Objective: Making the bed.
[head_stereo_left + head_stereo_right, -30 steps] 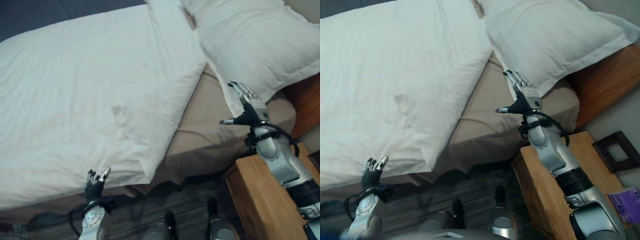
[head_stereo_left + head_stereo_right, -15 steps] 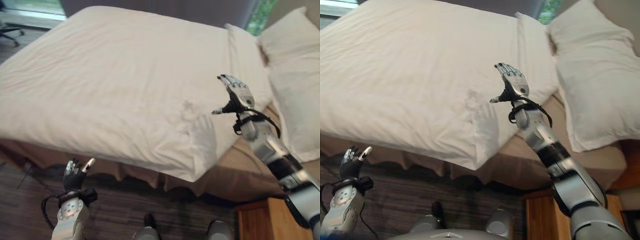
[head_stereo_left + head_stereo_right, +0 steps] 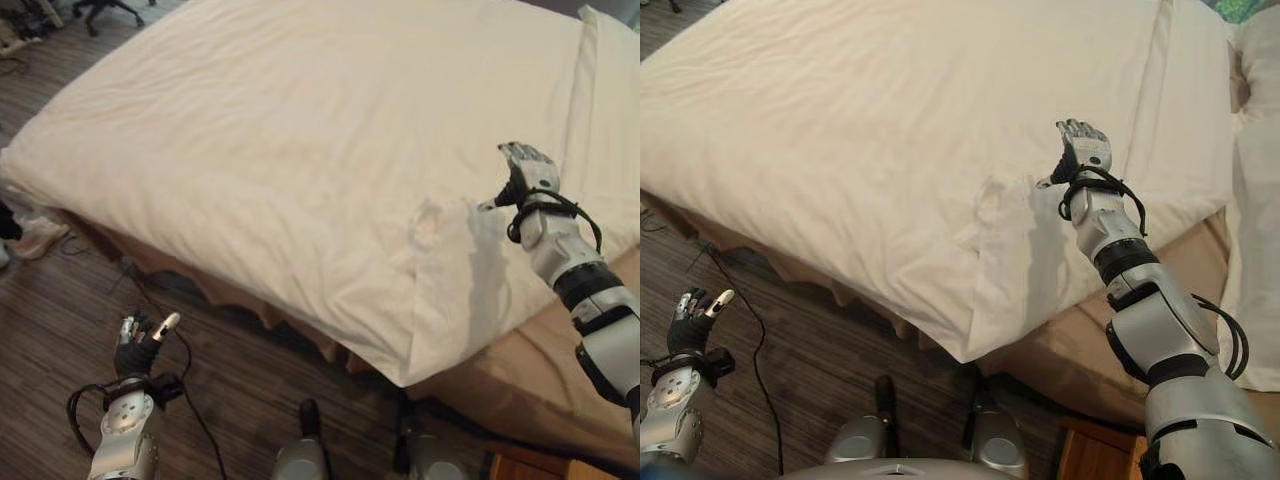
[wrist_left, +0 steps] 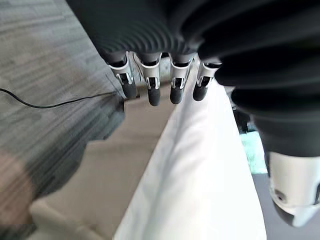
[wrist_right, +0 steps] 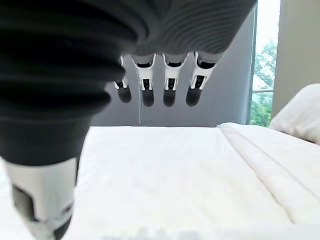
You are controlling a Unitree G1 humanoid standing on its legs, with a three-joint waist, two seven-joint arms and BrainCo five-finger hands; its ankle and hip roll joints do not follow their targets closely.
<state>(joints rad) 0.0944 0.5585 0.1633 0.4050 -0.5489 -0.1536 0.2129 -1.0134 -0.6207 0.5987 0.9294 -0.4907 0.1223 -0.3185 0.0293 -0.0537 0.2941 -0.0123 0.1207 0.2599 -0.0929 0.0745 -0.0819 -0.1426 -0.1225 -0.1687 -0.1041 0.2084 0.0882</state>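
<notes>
A white duvet point(image 3: 300, 130) lies spread over most of the bed, its near corner point(image 3: 405, 365) hanging a little past the mattress edge, with a small puckered crease point(image 3: 430, 215) in the cloth not far from that corner. Under it a tan bed skirt point(image 3: 225, 295) runs along the side of the bed, and a tan sheet point(image 3: 1185, 270) is bare at the head end where the duvet stops. A white pillow point(image 3: 1252, 190) lies at that end, beyond the duvet's folded-over top band point(image 3: 1195, 100). The right hand point(image 3: 1085, 150) is raised above the duvet near the crease, fingers straight and spread, thumb out to the side, holding nothing; from its wrist view the fingertips point(image 5: 169, 95) hang free in the air over the flat white cover. The left hand point(image 3: 135, 345) is low beside the bed, over the dark wood-grain floor point(image 3: 60, 300), well apart from the duvet, its fingers also relaxed and empty. A thin black cord point(image 3: 755, 340) trails across the floor by the bed skirt.
</notes>
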